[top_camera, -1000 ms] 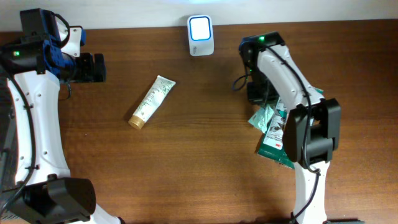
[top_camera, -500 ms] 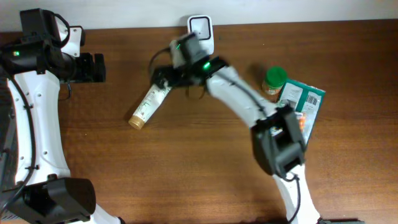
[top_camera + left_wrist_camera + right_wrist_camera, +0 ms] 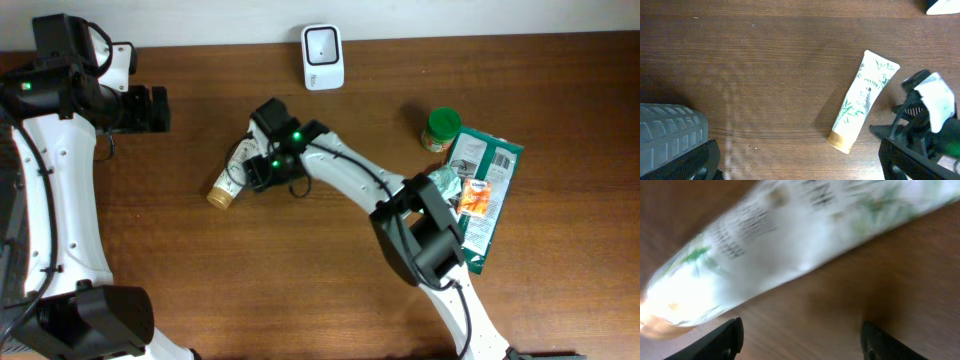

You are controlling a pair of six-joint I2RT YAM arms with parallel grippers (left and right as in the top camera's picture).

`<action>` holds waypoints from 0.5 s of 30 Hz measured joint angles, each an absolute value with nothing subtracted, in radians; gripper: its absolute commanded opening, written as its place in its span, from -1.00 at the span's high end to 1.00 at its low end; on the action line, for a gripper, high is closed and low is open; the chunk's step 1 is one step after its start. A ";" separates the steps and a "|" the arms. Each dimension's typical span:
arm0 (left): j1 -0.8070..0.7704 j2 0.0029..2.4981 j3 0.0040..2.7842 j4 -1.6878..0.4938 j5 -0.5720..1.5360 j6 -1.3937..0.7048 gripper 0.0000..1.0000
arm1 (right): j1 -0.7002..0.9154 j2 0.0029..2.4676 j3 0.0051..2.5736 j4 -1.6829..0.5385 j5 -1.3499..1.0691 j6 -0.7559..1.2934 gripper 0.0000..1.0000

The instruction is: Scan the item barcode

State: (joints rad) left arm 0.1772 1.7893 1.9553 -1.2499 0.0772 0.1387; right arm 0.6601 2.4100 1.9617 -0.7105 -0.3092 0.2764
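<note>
The tube (image 3: 233,174) is lying flat on the counter (image 3: 300,290), left of centre in the overhead frame. It is slanting from upper right to lower left, with its tan cap (image 3: 219,194) pointing toward the lower left.

The right end effector (image 3: 262,168) is reaching over the tube's right edge. Its fingers (image 3: 715,340) are standing apart at the bottom of the right wrist frame, released and gripping nothing. The blurred tube is crossing the top of that frame beyond the fingertips, not between them. Whether a finger is touching the tube cannot be told.

The left end effector (image 3: 150,108) is hanging at the upper left of the overhead frame, well apart from the tube, spread wide and carrying nothing.

The scanner (image 3: 322,57) is standing at top centre. A green-lidded jar (image 3: 441,128) and several packets (image 3: 490,165) are sitting at the right, touching one another.
</note>
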 measured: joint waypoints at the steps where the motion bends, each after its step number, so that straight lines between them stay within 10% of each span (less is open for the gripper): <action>1: 0.177 1.789 1.955 -1.250 0.077 0.139 -0.98 | 0.631 2.410 1.962 -0.716 -0.321 0.285 -0.41; 9: 0.177 1.789 1.955 -1.250 0.077 0.139 -0.98 | 0.744 2.429 2.089 -0.334 -0.321 0.374 -0.50; 15: 0.177 1.789 1.955 -1.250 0.077 0.139 -0.98 | 0.783 2.496 2.104 -0.485 -0.275 0.516 -0.56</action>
